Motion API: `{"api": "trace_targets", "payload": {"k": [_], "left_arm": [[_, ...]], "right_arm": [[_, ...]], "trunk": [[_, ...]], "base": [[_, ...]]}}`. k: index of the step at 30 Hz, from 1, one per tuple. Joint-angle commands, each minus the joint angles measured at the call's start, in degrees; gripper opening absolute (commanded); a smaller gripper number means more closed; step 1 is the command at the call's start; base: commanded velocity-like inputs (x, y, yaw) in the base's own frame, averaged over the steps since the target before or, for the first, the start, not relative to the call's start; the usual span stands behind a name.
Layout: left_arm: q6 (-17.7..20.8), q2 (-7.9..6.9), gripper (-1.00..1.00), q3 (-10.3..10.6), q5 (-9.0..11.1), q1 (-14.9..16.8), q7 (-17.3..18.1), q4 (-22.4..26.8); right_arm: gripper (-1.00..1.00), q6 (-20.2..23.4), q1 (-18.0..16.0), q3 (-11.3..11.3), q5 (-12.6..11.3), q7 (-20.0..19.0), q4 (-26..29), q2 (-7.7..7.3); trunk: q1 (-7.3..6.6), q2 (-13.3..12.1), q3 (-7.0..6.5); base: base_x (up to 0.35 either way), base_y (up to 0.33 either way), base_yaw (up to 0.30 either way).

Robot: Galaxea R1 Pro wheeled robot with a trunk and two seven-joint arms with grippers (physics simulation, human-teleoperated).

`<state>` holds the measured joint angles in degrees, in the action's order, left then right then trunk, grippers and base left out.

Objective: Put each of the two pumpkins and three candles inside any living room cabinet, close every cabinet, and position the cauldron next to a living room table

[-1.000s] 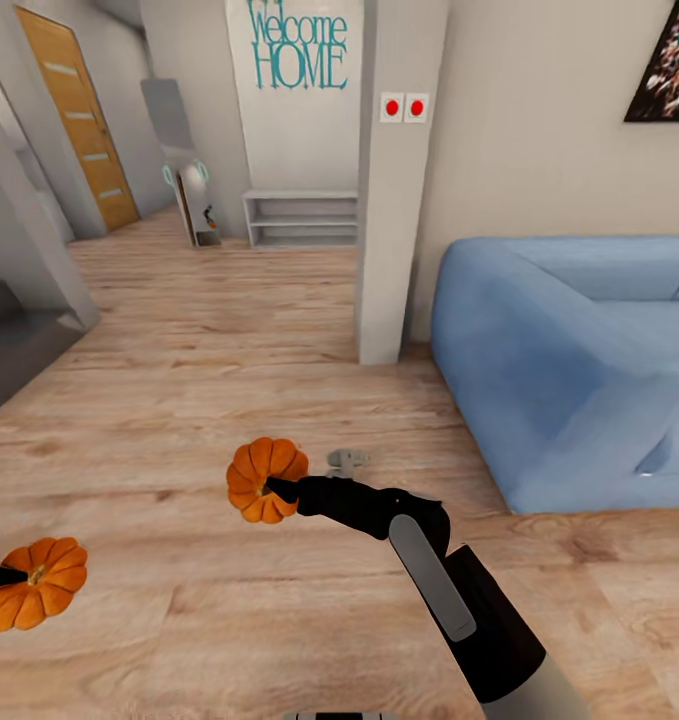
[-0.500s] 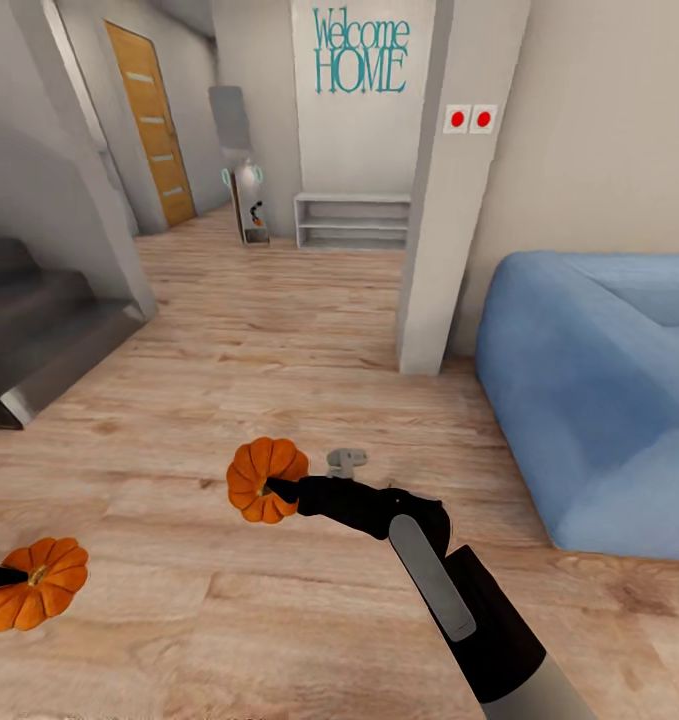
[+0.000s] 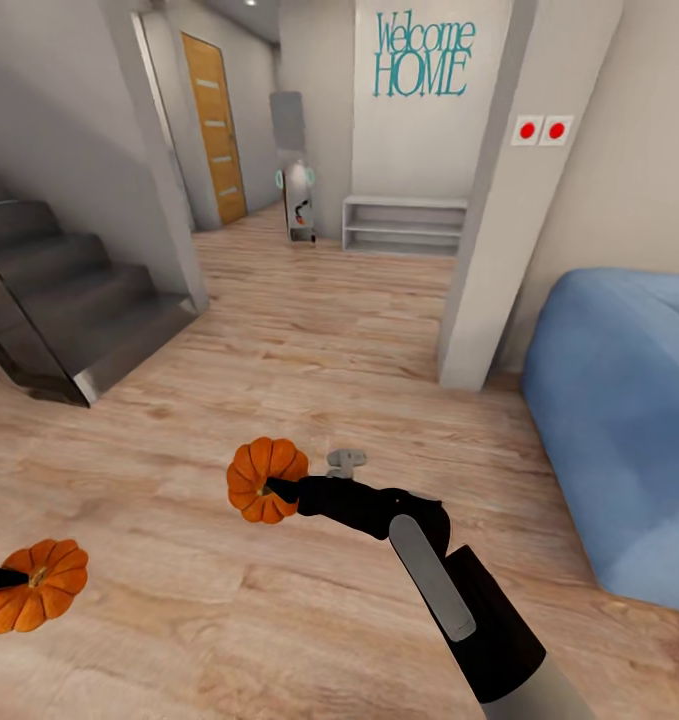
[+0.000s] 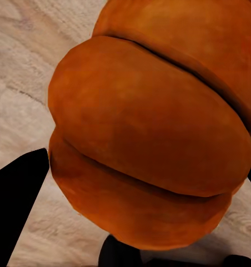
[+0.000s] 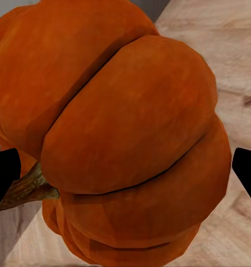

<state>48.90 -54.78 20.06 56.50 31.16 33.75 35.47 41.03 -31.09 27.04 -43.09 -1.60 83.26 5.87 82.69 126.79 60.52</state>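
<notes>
Two pumpkins are counted: one pumpkin (image 3: pixel 266 480) is clamped in the right gripper's (image 3: pixel 276 489) jaws, the other pumpkin (image 3: pixel 34 584) gripped by the left gripper (image 3: pixel 1 578) above the wooden floor (image 3: pixel 309 330).

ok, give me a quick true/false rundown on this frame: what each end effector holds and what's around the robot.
1. The right end effector grips a small orange ribbed pumpkin. True.
2. The left end effector is empty. False: it holds a second orange pumpkin.
3. A blue sofa sits at the right. True.
4. The orange wooden door stands wide open. False: it is shut.
5. Grey stairs rise at the left. True.
</notes>
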Motion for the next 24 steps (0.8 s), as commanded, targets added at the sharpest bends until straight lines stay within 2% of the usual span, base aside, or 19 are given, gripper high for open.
{"api": "trace_targets", "payload": {"k": [1,6,7,10,15,19,24], "left_arm": [[0.2,-0.01,-1.0,0.3,0.5,0.2,0.2,-0.1],[0.2,0.04,-1.0,0.4,0.5,0.1,-0.7,-0.1],[0.2,0.11,-1.0,0.3,0.5,0.1,-1.7,-0.1],[0.2,0.42,-1.0,-0.1,0.6,0.2,-7.3,0.4],[0.1,2.33,-1.0,-0.2,0.7,0.2,-12.6,0.6],[0.0,2.81,-1.0,-0.2,0.7,0.2,-14.3,0.6],[0.0,2.84,-1.0,-0.3,0.7,0.2,-14.7,0.6]], "right_arm": [[-1.0,0.2,0.0,-0.1,-0.2,-0.2,0.1,0.01],[-1.0,0.3,0.0,-0.1,-0.2,-0.2,0.1,0.01],[-1.0,0.3,0.0,-0.1,-0.2,-0.2,0.1,0.01],[-1.0,0.3,0.0,-0.1,-0.2,-0.2,0.0,0.01],[-1.0,0.3,0.0,-0.1,-0.2,-0.1,0.0,0.01],[-1.0,0.3,0.0,-0.1,-0.2,-0.1,0.0,-0.03],[-1.0,0.3,0.0,-0.1,-0.2,0.0,0.0,0.01]], "trunk": [[-0.24,-0.4,-0.14],[-1.34,-2.4,-1.04],[-1.55,-2.8,-1.22],[-2.21,-4.0,-1.76],[-3.31,-6.0,-2.65],[-4.19,-7.6,-3.37],[-5.29,-9.6,-4.27]], "base": [[0.0,0.0,0.288],[0.0,0.0,0.288],[0.0,0.0,0.288],[0.0,0.0,0.288],[0.0,0.0,0.289],[0.0,0.0,0.289],[0.0,0.0,0.288]]}}
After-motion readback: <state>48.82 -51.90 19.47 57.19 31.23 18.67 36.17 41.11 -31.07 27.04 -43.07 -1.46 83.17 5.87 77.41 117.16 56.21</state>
